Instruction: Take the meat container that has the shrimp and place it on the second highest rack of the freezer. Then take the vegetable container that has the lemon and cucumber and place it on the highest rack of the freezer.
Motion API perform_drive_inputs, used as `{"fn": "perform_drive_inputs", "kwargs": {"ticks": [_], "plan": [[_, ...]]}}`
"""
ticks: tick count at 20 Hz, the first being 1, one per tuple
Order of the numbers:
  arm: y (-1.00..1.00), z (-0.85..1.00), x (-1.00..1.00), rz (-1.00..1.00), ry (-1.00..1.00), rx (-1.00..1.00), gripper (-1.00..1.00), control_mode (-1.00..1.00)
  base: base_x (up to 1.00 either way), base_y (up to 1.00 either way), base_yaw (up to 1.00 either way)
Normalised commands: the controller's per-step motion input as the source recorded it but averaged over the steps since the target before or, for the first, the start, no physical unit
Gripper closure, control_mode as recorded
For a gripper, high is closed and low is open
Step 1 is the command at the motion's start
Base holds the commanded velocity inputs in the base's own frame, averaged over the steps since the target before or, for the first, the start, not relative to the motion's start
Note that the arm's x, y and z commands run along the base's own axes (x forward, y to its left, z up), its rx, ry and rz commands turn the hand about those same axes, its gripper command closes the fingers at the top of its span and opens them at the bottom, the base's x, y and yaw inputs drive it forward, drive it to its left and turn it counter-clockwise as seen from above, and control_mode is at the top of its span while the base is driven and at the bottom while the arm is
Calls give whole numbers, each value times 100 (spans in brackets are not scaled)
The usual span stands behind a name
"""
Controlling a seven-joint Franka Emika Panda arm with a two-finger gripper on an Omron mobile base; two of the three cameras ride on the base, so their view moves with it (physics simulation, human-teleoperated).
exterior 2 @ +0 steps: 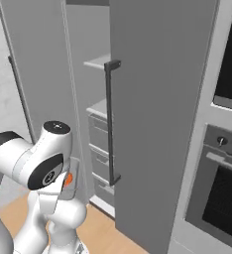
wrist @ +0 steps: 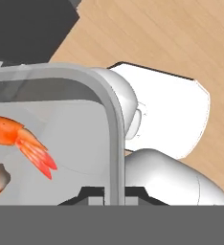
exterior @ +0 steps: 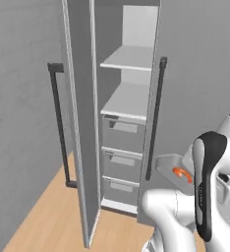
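Freezer (exterior: pixel 124 113): tall, narrow, grey outside and white inside, door swung open to the left with its long dark handle (exterior: pixel 59 125) on the outer face. Wooden floor (exterior: pixel 43 216) in front of it. Right of the freezer, in the right base view, a built-in oven (exterior 2: pixel 222 198) in the grey cabinet wall.

Highest rack (exterior: pixel 129 59): bare white-grey board. Second highest rack (exterior: pixel 127 101): below it, just above the three grey drawers (exterior: pixel 121 157), also bare.

Meat container (wrist: pixel 80 139): pale grey tray with a raised rim, held low at the near right, in front of the robot and well apart from the freezer shelves. Its edge shows beside the arm in the left base view.

Shrimp (wrist: pixel 23 139): orange-pink, lying inside the tray; probably a second piece at the left edge, cut off.

Gripper (wrist: pixel 111 194): jaws clamped on the tray's rim, one dark fingertip on each side of it.
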Motion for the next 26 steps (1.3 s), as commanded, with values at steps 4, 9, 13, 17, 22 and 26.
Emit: {"fn": "perform_drive_inputs", "kwargs": {"ticks": [4,9,13,17,22,26], "plan": [[0,0,0,0,0,0,100,100,29,79,-37],[0,0,0,0,0,0,100,100,17,5,-26],[0,0,0,0,0,0,100,100,21,4,-22],[0,0,0,0,0,0,100,100,86,34,-12],[0,0,0,0,0,0,100,100,60,50,-7],[0,0,0,0,0,0,100,100,1,67,-8]]}}
